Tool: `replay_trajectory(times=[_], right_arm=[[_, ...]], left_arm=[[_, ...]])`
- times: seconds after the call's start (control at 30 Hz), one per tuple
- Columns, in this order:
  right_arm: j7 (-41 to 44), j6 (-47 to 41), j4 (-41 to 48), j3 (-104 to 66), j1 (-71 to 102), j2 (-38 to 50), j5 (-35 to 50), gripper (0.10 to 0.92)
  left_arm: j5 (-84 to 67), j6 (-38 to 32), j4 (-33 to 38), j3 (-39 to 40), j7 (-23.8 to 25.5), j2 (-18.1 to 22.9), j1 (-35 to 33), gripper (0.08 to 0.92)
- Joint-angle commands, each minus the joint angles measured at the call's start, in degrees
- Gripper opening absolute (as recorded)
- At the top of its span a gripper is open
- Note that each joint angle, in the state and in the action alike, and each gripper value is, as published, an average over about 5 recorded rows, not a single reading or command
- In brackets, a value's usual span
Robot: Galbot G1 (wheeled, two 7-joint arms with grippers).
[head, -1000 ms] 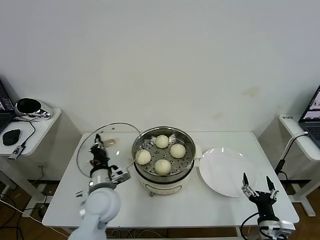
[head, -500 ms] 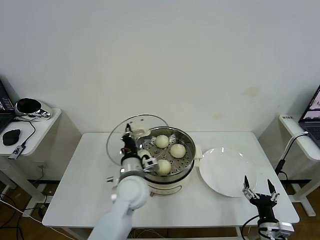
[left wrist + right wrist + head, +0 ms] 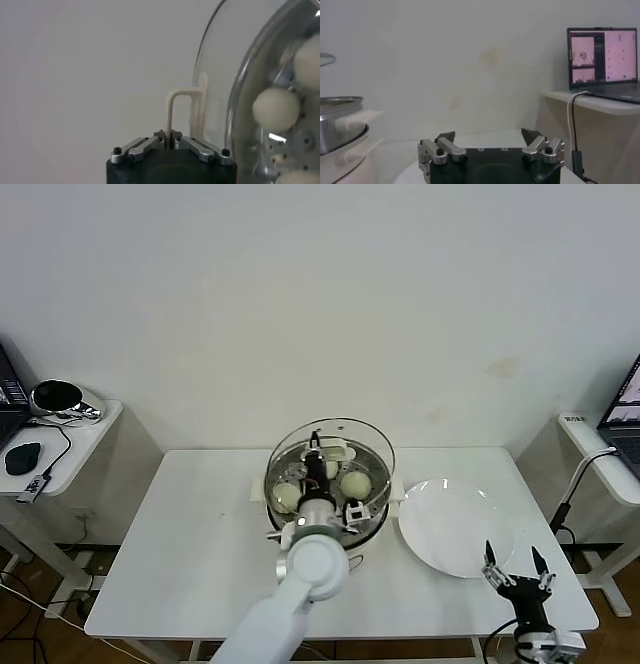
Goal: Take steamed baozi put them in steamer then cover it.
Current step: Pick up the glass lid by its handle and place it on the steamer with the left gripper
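Clamping the cover (image 3: 332,456) by its handle above the steamer (image 3: 372,519), the left gripper (image 3: 318,465) risks seating it askew; the right gripper (image 3: 518,569) waits open.

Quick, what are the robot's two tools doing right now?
Left tool: closed on the handle of the cover, held over the steamer.
Right tool: open and empty, near the table's front edge beside the plate.

The left gripper (image 3: 170,141) pinches the cover (image 3: 220,75) by its cream handle (image 3: 184,110); through the glass, pale steamed baozi (image 3: 276,110) sit on perforated metal.
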State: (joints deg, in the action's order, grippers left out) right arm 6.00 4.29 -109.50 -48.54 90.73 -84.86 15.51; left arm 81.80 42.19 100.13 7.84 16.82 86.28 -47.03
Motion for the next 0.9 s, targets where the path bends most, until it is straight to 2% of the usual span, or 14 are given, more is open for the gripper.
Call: replay_trajectory(times=[0.03,0.9], right_arm=[[0.1,-0.2,0.0,0.1,0.3,0.0,-0.2,0.823],[0.1,-0.1,0.0,0.5,0.3,-0.5,-1.1,0.823]], left_arm=[[3.8,1.5,-3.8,2.7,1.3,0.1,1.0,0.135],[4.5,1.4,-4.1,0.6,2.4,-1.2,-0.5,0.135]])
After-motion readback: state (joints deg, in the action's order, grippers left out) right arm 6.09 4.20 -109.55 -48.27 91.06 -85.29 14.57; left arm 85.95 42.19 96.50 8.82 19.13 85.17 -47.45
